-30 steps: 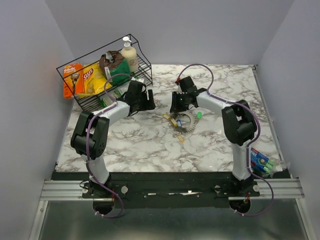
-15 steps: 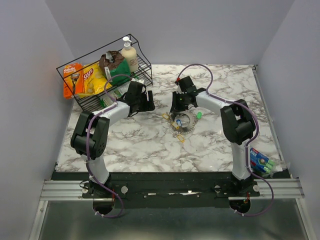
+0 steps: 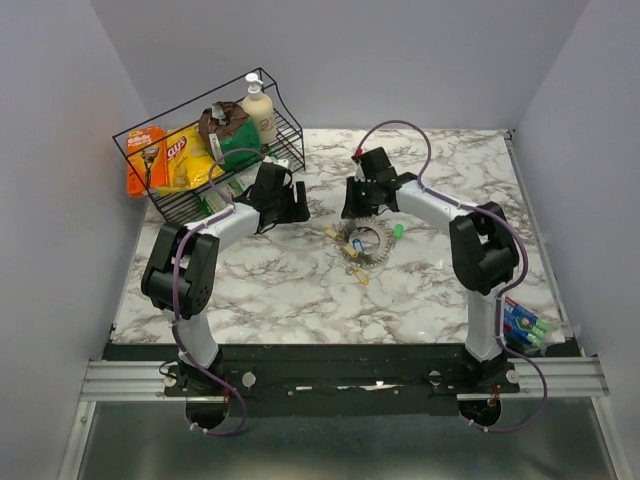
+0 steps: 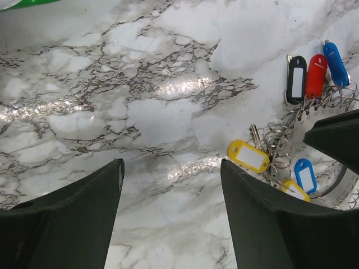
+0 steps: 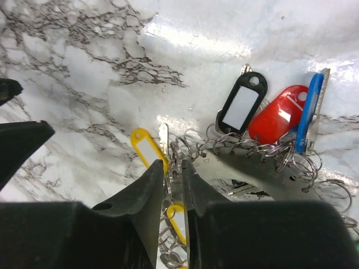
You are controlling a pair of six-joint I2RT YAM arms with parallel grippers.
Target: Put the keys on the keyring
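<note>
The job looks barely begun. The keys (image 3: 352, 247) lie in a loose heap with the keyring (image 5: 263, 175) at the middle of the bench (image 3: 450, 170). Whether any of them is already threaded on it cannot be told, though a black tag (image 5: 241, 106), a red tag (image 5: 279, 120) and a blue tag (image 5: 307, 109) fan out along its arc. The right pincer (image 5: 171, 163) is down at the far side of the heap, pressed almost together on what appears to be the blade of a silver key (image 5: 163, 134) beside a yellow tag (image 5: 146, 147). The left pincer (image 4: 171, 168) hangs spread wide over bare marble on the heap's left, gripping nothing. Most likely the keyring has yet to be held and each key fed on. The tangle of small split rings (image 5: 224, 147) is the likeliest snag when one key is drawn free. The basket (image 3: 283, 140) in the far left corner and the packet (image 3: 520, 318) at the near right corner sit well apart from the heap, while a green bit (image 3: 397, 230) lies just beside it.
</note>
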